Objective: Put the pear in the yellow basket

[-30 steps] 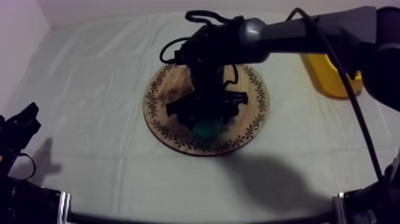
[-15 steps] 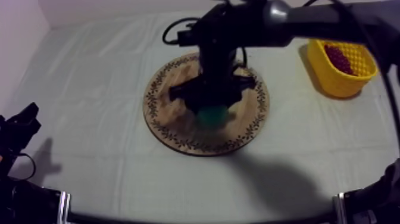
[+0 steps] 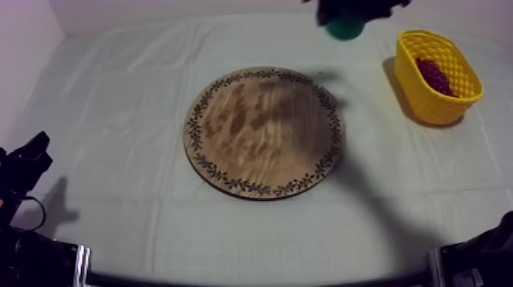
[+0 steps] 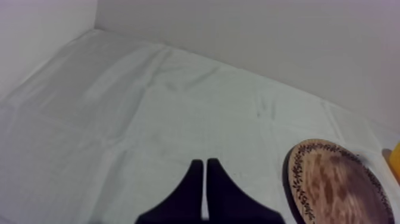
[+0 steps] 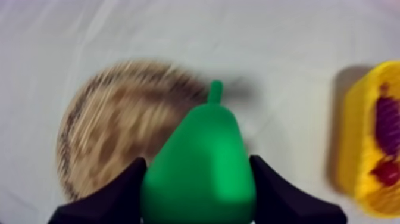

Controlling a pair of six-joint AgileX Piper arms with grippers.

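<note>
One bunch of grapes (image 3: 435, 75) lies in the yellow basket (image 3: 427, 108) at the far right of the table (image 3: 114, 91); the round wooden board (image 3: 263, 133) sits mid-table, with open cloth between it and the basket; the pear (image 3: 345, 29) hangs in the air past the board's far right rim, just left of the basket; the right tool (image 5: 197, 162) is clamped on its broad body, stem pointing away; the left tool (image 4: 204, 162) rests low at the near left, fingers pressed together, the board to its right.
</note>
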